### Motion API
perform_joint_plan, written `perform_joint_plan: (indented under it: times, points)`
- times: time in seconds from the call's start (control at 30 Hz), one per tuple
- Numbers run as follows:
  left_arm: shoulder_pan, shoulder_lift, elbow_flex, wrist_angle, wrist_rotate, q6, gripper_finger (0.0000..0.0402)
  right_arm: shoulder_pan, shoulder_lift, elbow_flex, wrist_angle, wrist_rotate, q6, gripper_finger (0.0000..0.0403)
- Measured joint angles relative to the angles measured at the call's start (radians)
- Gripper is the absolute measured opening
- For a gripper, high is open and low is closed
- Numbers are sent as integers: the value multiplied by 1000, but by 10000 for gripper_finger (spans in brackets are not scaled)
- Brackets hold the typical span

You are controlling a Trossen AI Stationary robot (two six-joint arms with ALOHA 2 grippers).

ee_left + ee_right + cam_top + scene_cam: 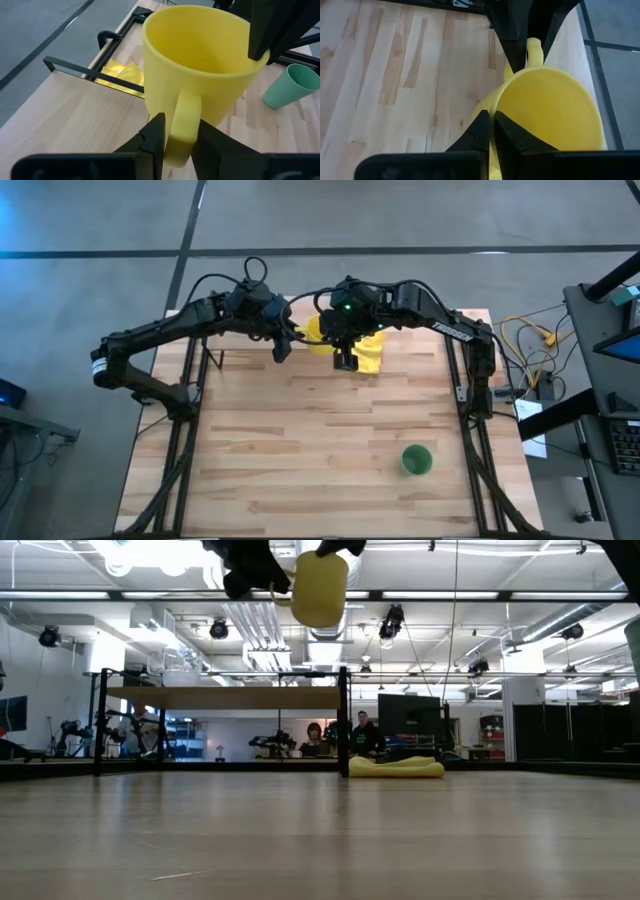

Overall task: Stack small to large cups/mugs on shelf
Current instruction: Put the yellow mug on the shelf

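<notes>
The yellow mug point(318, 330) is held high above the table's far middle by both grippers; it also shows in the low view point(320, 585). My left gripper point(180, 127) is shut on its handle and my right gripper point(492, 125) is shut on its rim. The green cup point(416, 459) stands upright on the tabletop at the near right. The shelf point(225, 697) is a wooden board in black frame bars at the far left. The clear glass cup stands on the shelf. My left gripper pinches the mug's handle point(182, 107) between its two fingers, coming from the table's left. The mug is lifted clear, its opening up. My right gripper holds the mug's rim point(506, 102) on the side away from the handle, one finger inside and one outside the wall.
A yellow cloth point(368, 352) lies on the table under and just right of the mug, also in the low view point(398, 768). Black frame bars point(205, 365) run along the table's sides. Bare tabletop lies toward the near edge.
</notes>
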Motion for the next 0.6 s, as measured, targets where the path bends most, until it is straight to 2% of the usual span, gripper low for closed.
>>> perform_joint_plan:
  times: [0.6]
  points:
    - [0, -10, 1, 1, -8, 1, 49, -1, 0, 0, -1, 4, 4, 8]
